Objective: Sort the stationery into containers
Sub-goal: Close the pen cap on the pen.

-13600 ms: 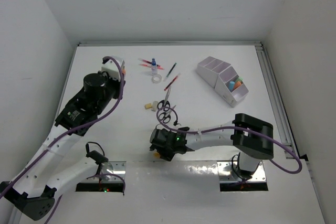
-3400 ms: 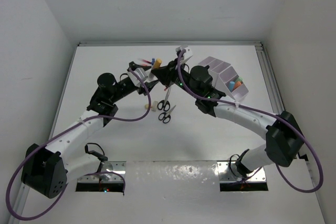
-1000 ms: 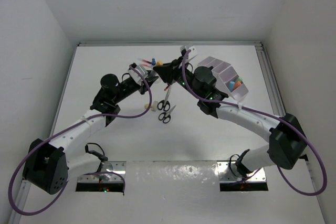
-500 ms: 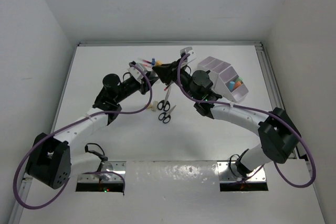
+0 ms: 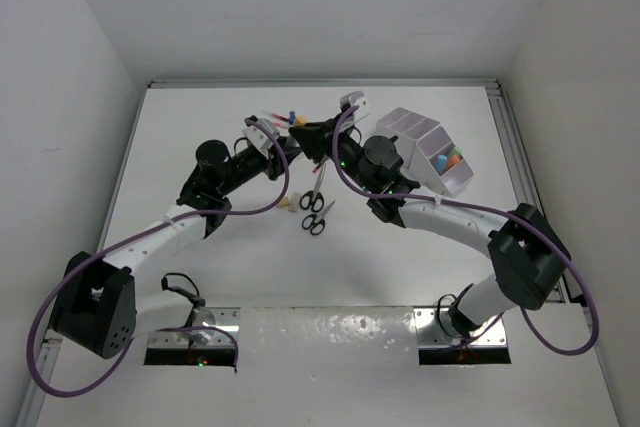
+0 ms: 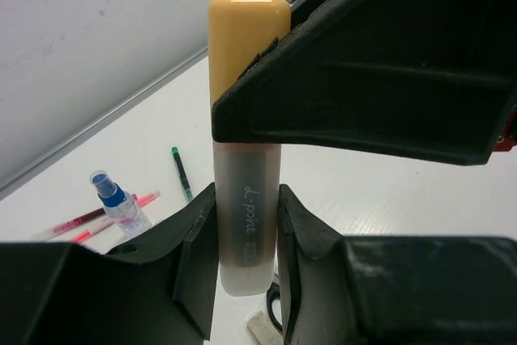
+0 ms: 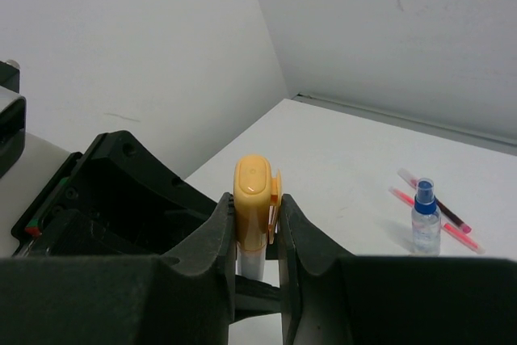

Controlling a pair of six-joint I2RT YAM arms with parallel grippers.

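A capsule-shaped piece (image 6: pixel 246 224) with a yellow-orange cap (image 7: pixel 253 199) and a frosted white body hangs above the far middle of the table. My left gripper (image 6: pixel 246 199) is shut on its white body. My right gripper (image 7: pixel 254 208) is shut on its capped end, so the two grippers (image 5: pixel 293 133) (image 5: pixel 308 130) meet nose to nose. The white stepped organiser (image 5: pixel 425 147) stands to the right, with orange and blue pieces (image 5: pixel 452 160) in its nearest compartment. The piece itself is hard to make out in the top view.
Two black-handled scissors (image 5: pixel 315 202) and beige erasers (image 5: pixel 288 204) lie just nearer than the grippers. A blue-capped bottle (image 7: pixel 425 220) stands beside red pens (image 7: pixel 452 236) further back. A green pen (image 6: pixel 182 174) lies near them. Walls close in the table's far edge.
The right gripper has newly closed on the piece, and both grippers have moved. The right arm's forearm has risen and swung well towards the far edge; the left arm has also shifted.
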